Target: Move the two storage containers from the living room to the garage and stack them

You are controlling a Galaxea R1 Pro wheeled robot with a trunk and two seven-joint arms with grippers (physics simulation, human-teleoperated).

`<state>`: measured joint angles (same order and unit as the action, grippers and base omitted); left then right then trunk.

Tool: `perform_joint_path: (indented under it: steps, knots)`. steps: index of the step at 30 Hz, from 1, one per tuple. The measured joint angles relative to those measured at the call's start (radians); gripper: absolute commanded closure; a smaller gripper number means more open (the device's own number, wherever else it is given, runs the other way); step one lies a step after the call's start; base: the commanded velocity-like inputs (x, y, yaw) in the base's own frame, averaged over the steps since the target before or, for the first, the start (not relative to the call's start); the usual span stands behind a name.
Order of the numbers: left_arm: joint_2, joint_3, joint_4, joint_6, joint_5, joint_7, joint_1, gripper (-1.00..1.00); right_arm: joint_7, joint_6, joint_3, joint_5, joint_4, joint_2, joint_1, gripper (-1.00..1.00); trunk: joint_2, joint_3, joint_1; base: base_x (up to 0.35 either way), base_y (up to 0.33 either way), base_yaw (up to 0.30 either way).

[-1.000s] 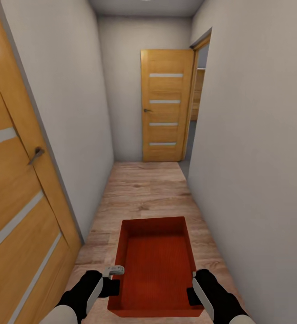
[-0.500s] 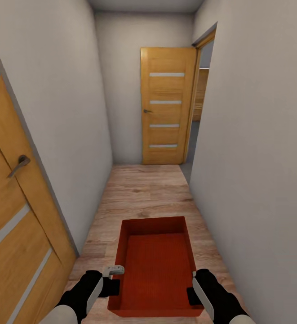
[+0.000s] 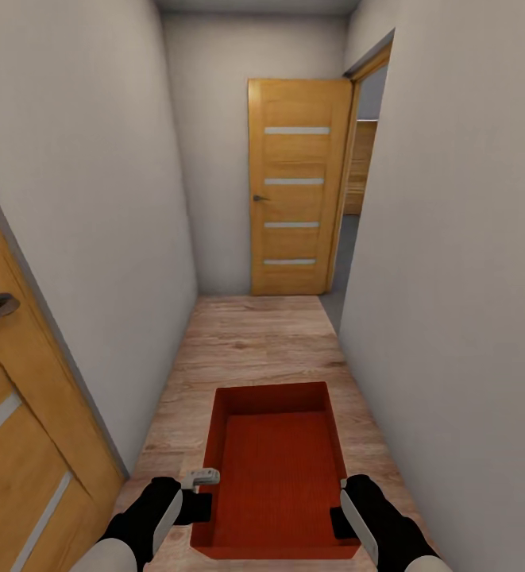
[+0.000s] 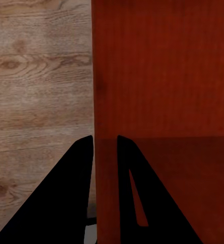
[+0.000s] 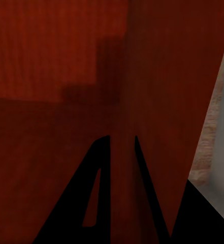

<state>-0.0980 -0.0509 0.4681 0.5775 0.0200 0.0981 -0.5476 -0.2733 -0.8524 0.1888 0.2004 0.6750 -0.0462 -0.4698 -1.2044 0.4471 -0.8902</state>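
I hold one red-orange storage container point(image 3: 274, 469) low in front of me, level and open at the top, with nothing inside. My left gripper point(image 3: 202, 504) is shut on its left wall near the near corner. The left wrist view shows the two black fingers point(image 4: 81, 168) pinching that thin wall point(image 4: 162, 76), one on each side. My right gripper point(image 3: 340, 516) is shut on the right wall. In the right wrist view its fingers point(image 5: 99, 168) straddle the red wall point(image 5: 56, 61) the same way.
I am in a narrow corridor with a light wood-plank floor point(image 3: 254, 349) and pale walls close on both sides. A wooden door point(image 3: 298, 187) stands open at the far end beside a doorway point(image 3: 359, 183) on the right. Another wooden door point(image 3: 16, 413) is near my left.
The view has advanced down the corridor: the left door has slid toward the picture's edge and the far door looks slightly nearer. Container and grippers keep the same hold.
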Motion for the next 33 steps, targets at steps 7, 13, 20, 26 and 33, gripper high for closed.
perform_joint_path:
  steps: [7,13,20,26,33]
  knots:
    - [0.000,0.000,0.000,0.000,0.000,0.000,0.000,1.00,0.000,0.000,0.000,0.000,0.001,0.000,0.000,1.00,0.000,0.000,0.000,0.333,0.000,0.000]
    - [0.000,0.000,0.000,0.000,0.000,0.000,0.000,1.00,0.000,0.000,0.001,0.000,0.000,0.000,0.000,1.00,0.000,0.000,0.000,0.333,0.000,0.000]
    - [0.000,0.000,0.000,0.000,0.000,0.000,0.000,1.00,0.000,0.000,0.001,0.001,0.001,0.000,0.000,1.00,0.000,0.000,0.000,0.333,0.000,0.000]
    - [0.000,0.000,0.000,0.000,0.000,0.000,0.000,1.00,0.001,0.000,0.000,-0.001,0.001,0.000,0.000,1.00,0.000,0.000,0.000,0.333,0.000,0.000]
    - [0.000,0.000,0.000,0.000,0.000,0.000,0.000,1.00,0.001,0.000,0.000,-0.001,0.001,0.000,0.000,1.00,0.000,0.000,0.000,0.333,0.000,0.000]
